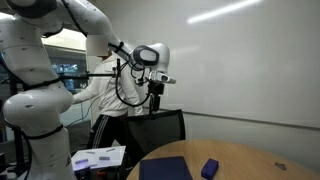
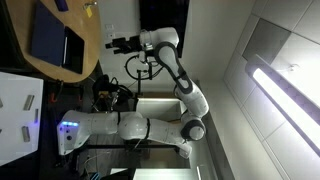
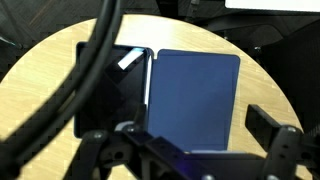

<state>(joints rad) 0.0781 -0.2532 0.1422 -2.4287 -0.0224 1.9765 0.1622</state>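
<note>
My gripper [image 1: 155, 102] hangs open and empty, high above a round wooden table [image 1: 250, 156]. It also shows in an exterior view [image 2: 111, 43] off the table's edge. In the wrist view the two dark fingers [image 3: 195, 142] stand wide apart with nothing between them. Directly below lies a flat blue rectangular pad [image 3: 195, 95], also seen in both exterior views [image 1: 166, 168] [image 2: 48, 35]. A flat black pad [image 3: 108, 92] lies against its left side. A thick black cable [image 3: 70, 85] crosses the left of the wrist view.
A small blue block [image 1: 209, 168] sits on the table beside the blue pad. A black chair [image 1: 155, 127] stands behind the table. A white board [image 1: 98, 157] with grey pieces rests by the robot base. A plain wall is behind.
</note>
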